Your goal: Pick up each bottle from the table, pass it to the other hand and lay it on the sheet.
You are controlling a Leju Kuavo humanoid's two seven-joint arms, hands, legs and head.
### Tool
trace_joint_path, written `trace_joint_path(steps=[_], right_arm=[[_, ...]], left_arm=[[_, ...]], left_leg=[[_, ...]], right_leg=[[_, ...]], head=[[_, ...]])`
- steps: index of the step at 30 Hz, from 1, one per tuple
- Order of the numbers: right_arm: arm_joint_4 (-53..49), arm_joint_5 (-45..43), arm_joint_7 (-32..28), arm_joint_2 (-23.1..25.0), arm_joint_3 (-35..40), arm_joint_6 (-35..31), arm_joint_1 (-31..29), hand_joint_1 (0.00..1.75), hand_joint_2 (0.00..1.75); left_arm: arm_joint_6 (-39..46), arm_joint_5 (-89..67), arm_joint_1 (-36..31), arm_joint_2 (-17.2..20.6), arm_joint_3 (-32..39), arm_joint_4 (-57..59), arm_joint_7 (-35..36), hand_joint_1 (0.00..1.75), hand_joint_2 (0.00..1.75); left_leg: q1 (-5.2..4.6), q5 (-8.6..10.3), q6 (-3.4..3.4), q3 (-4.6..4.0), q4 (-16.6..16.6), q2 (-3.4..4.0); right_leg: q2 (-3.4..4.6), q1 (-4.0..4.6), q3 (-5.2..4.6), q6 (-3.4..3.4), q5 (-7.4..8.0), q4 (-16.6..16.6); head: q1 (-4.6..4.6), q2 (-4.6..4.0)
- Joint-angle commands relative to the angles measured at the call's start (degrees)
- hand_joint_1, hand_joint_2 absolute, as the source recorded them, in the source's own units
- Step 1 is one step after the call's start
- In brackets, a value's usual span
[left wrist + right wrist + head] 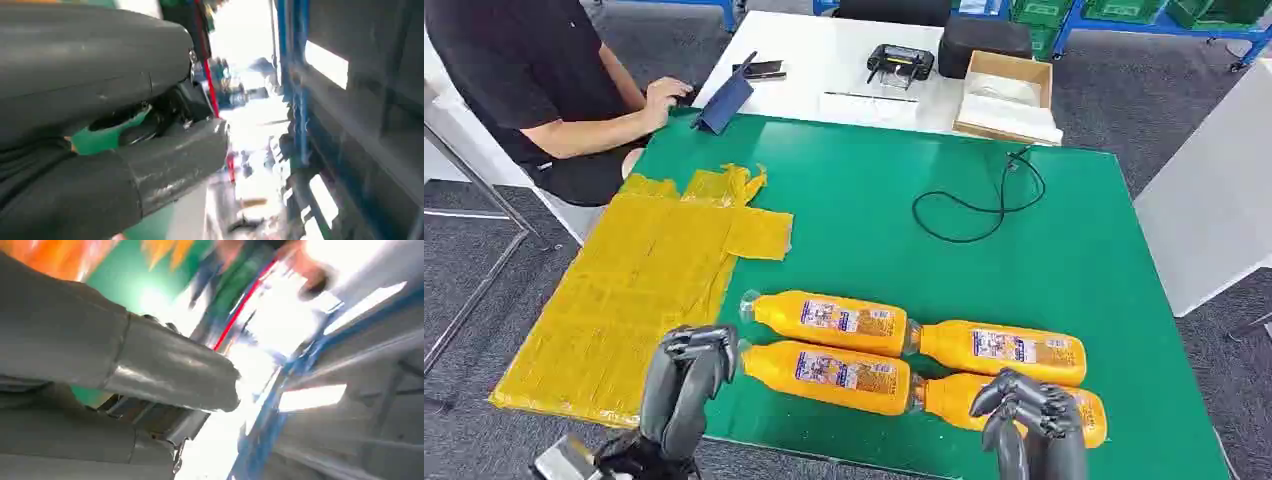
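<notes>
- Fingers (692,350) of the left hand (686,385) curl inward, close together, gripping nothing; hand is raised at the desk's near edge, where the yellow sheet meets the green.
- Fingers (1024,392) of the right hand (1034,420) are likewise curled in and bunched, nothing held; hand hangs over the near-right bottle, hiding part of it. Contact with it cannot be told.
- Four orange plastic bottles with printed labels lie on their sides on the green desk surface (1064,250), near its near edge, two rows of two, caps pointing left.
- Far-left bottle (829,321) and far-right bottle (1004,351) lie end to end; near-left bottle (824,376) and near-right bottle (954,398) the same, just beside the far row.
- Wrinkled yellow sheet (624,290) covers the desk's left side, carrying no bottles; its right edge is close to the left bottles' caps.
- Black cable (979,205) loops on the green toward the far right corner.
- Beyond the far edge, a white table (824,60) with an open cardboard box (1009,95), a black controller (901,62) and a dark tablet (724,100).
- Person in a black shirt (514,70) is seated at the far left, one hand by the tablet.
- Wrist views are blurred: grey thumb and cover, green surface behind.
</notes>
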Motion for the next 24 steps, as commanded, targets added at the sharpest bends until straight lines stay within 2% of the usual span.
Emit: trace_joint_path(steps=[1, 5, 10, 20, 24], right_arm=[[9.75, 1.85, -1.19, 5.78, -5.21, 2.56, 3.11, 0.0, 0.0], [11.23, 5.55, 2.4, 6.34, -4.6, 4.94, 2.91, 0.0, 0.0], [10.76, 4.82, 2.9, 5.6, -2.93, 4.33, 3.18, 0.0, 0.0], [9.45, 5.15, 4.26, 5.72, -3.33, 4.13, 3.86, 0.0, 0.0], [7.83, 5.15, 7.25, 8.11, -6.19, 4.39, 5.08, 0.0, 0.0]], left_arm=[[-3.93, 0.05, 5.16, -8.68, 13.0, 6.89, -0.14, 0.0, 0.0], [-2.11, 0.67, 5.53, -8.68, 12.18, 6.13, 1.28, 0.0, 0.0], [-3.25, 2.32, 6.25, -8.68, 13.95, 5.96, 1.58, 0.0, 0.0], [-2.77, -1.37, 6.19, -8.68, 12.23, 6.34, 3.21, 0.0, 0.0], [-0.02, -2.91, 6.4, -8.68, 11.54, 6.43, 8.34, 0.0, 0.0]], left_leg=[[0.1, -0.03, -0.17, 0.27, -0.11, -0.37], [0.06, -0.14, -0.21, 0.12, -0.1, -0.18], [0.1, -0.16, -0.24, 0.2, -0.11, -0.17], [0.09, -0.18, -0.27, 0.17, -0.06, -0.22], [0.09, -0.15, -0.26, 0.14, -0.05, -0.27]], right_leg=[[-0.16, 0.08, 0.18, -0.18, -0.1, -0.17], [-0.02, 0.05, -0.06, -0.06, -0.15, -0.1], [0.04, 0.07, 0.03, -0.09, -0.17, -0.13], [0.03, 0.06, 0.03, -0.13, -0.2, -0.07], [-0.04, 0.06, 0.0, -0.12, -0.2, -0.06]], head=[[0.0, 0.0], [-0.02, 0.0], [0.0, 0.0], [0.0, 0.0], [0.0, 0.0]])
